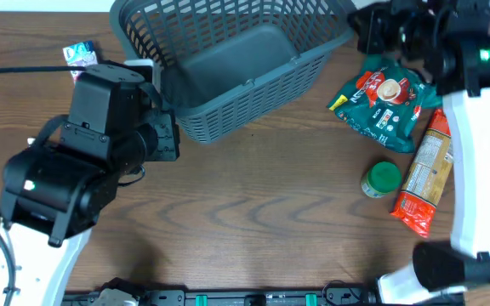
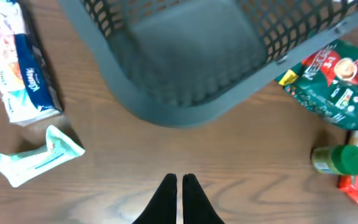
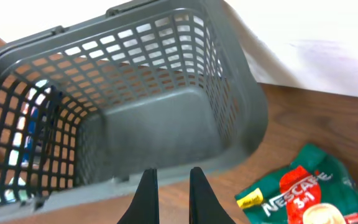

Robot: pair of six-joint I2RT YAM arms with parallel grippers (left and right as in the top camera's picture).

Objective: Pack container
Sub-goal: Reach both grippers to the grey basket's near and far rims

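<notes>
Surface (image 1: pixel 253 212): brown wood grain with a dull sheen. It carries everything in view.
Room: a white backdrop (image 3: pixel 316 43) meets the far edge of the surface beyond the right hand. Nothing more of the room can be made out.
Near edge: a dark rail (image 1: pixel 228 297) with green fittings runs along it, between the two arm bases.
Basket (image 1: pixel 236 59): dark grey with slotted sides and a solid bottom that looks bare. It stands on the far middle of the surface, between the two hands.
Left hand (image 2: pixel 179 180): fingers pressed together, holding nothing. It hangs over bare wood, and the basket's rounded corner is just ahead of the fingertips.
Right hand (image 3: pixel 171 171): fingers stand slightly apart with nothing between them. It hangs at the basket's right end and looks into the basket.
Coffee packet (image 1: pixel 381 98): green and red, lying flat. It is close beside the right hand and just outside the basket's wall.
Jar (image 1: pixel 381 180): green lid, standing near the coffee packet and well to the right of the left hand.
Pasta packet (image 1: pixel 428 170): orange and red, lying just beside the jar.
Tissue pack (image 2: pixel 20 62): white and blue, ahead and to the left of the left hand, beside the basket.
Small mint packet (image 2: pixel 39 155): lies flat to the left of the left hand, near the tissue pack.
</notes>
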